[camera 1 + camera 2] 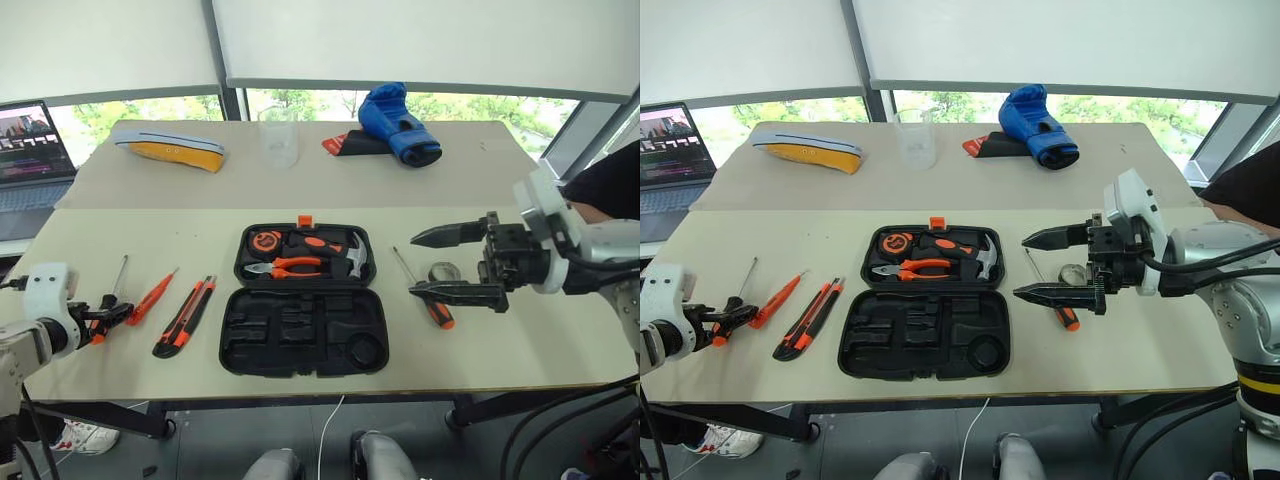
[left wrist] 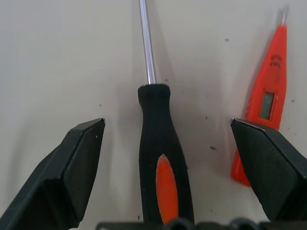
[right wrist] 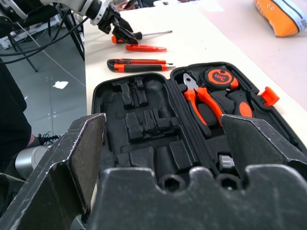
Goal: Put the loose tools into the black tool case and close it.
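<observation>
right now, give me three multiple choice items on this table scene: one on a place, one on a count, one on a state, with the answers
1. Where does the utility knife lie?
A. on the robot's left of the black tool case
B. inside the case
C. beside the blue boxing glove

2. How many screwdrivers lie on the robot's right of the case?
A. none
B. one
C. three

3. How is the left gripper?
A. shut on a tool
B. open around a handle
C. holding the knife

Answers:
1 A, the knife rests on the table left of the case.
2 B, one orange-and-black-handled screwdriver lies there by the tape roll.
3 B, its fingers flank the black-handled screwdriver without touching.
</observation>
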Robot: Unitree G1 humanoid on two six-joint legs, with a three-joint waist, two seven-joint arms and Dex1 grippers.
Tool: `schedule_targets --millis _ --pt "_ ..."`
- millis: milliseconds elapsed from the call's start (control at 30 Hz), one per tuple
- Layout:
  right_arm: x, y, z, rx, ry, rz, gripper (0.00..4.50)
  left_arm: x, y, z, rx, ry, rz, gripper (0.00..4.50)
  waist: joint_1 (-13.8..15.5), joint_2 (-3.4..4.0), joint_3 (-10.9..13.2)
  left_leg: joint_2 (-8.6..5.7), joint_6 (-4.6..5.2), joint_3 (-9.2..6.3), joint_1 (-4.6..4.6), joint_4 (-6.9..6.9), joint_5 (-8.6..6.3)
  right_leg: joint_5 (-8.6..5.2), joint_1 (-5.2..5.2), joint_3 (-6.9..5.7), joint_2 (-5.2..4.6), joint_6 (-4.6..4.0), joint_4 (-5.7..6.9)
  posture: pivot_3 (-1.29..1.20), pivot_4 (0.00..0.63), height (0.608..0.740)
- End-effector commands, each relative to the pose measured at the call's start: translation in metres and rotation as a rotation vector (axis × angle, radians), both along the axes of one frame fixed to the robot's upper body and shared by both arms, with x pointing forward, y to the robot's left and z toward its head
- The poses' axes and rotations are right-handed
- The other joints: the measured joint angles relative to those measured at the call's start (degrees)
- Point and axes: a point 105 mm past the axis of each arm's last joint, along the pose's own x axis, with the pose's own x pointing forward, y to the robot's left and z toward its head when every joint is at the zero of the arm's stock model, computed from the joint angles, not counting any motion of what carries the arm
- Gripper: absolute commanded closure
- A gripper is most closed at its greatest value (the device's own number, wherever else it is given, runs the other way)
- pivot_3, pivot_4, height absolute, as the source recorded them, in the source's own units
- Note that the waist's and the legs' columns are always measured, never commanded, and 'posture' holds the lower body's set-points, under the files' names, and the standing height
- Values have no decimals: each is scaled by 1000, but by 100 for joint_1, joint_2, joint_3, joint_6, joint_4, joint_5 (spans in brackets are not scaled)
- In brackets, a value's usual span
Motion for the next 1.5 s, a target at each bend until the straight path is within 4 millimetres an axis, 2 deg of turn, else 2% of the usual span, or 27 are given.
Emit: schedule_targets --millis 33,67,167,300,333,400,467,533,600,700,767,867,967,1100,1233,1500 --pt "-6 3 6 1 -56 35 59 -1 13 2 20 21 39 6 1 0 0 0 -2 0 2 1 -1 -1 1 0 -1 -1 0 0 150 731" --pt "-6 3 5 1 -58 37 59 -2 16 0 26 31 48 6 1 0 0 -2 -6 0 4 2 -3 -2 1 0 -1 -4 -2 0 150 731" --pt "-4 3 3 -3 -64 39 0 -1 22 -6 32 35 61 670 -11 1 0 -2 -27 3 15 5 -12 -5 4 7 -8 -8 0 0 150 731" --pt "-3 2 1 -10 -75 38 0 2 22 -6 22 26 44 2192 -19 1 0 6 -42 4 23 6 -5 -2 8 12 -13 -14 6 0 150 731" --pt "-2 2 0 -12 -79 37 0 3 22 -6 17 21 43 2431 -16 1 0 6 -43 3 23 7 -4 0 8 13 -14 -17 7 0 150 731" --pt "-1 3 -2 -16 -92 31 0 7 23 1 8 -14 30 3257 -11 0 0 8 -45 2 23 8 -3 2 8 14 -13 -20 9 0 150 731" --pt "-1 3 -2 -17 -92 34 0 15 28 18 14 -76 35 3637 -1 0 0 8 -44 2 22 10 -3 2 7 14 -13 -22 11 0 150 731" --pt "-2 4 -1 -15 -89 41 0 26 23 43 26 -165 -27 3636 8 -4 1 8 -44 -1 16 15 -2 5 5 9 -11 -25 10 0 150 731" --pt "-3 5 1 -8 -84 46 0 41 -4 79 64 -288 -219 3636 33 -17 8 8 -21 -5 6 21 11 6 2 6 -10 -28 9 0 150 731" --pt "-6 5 2 -4 -69 53 0 50 -57 116 140 -410 -547 3636 62 -24 9 4 -22 -14 -8 30 10 8 1 0 -16 -29 2 0 150 731" --pt "-8 6 -1 -12 -66 55 0 50 -98 124 183 -433 -783 3636 63 -24 9 -2 -21 -14 -10 27 10 8 2 -1 -33 -27 0 0 150 731" --pt "-11 7 -6 -33 -71 47 0 49 -150 111 230 -370 -1068 3636 21 -22 9 -9 -15 -14 -10 21 13 10 1 -15 -46 -24 1 0 150 731" --pt "-11 7 -9 -39 -83 23 0 46 -187 92 294 -311 -1273 3636 -24 -21 9 -9 -1 -14 -9 16 21 10 -1 -22 -41 -24 1 0 150 731" --pt "-15 7 -15 -40 -80 1 0 49 -221 68 280 -261 -1422 3636 -44 -25 11 -7 2 -14 -10 24 22 10 -1 1 -43 -27 -2 0 150 731" --pt "-19 9 -19 -36 -75 -17 0 55 -234 52 294 -232 -1476 3636 -25 -25 11 -3 3 -15 -9 34 23 12 0 6 -42 -29 3 0 150 731" --pt "-18 11 -21 -26 -82 -48 0 57 -233 37 325 -181 -1525 3636 18 -26 12 2 7 -15 -10 36 22 13 -1 8 -37 -30 2 0 150 731"
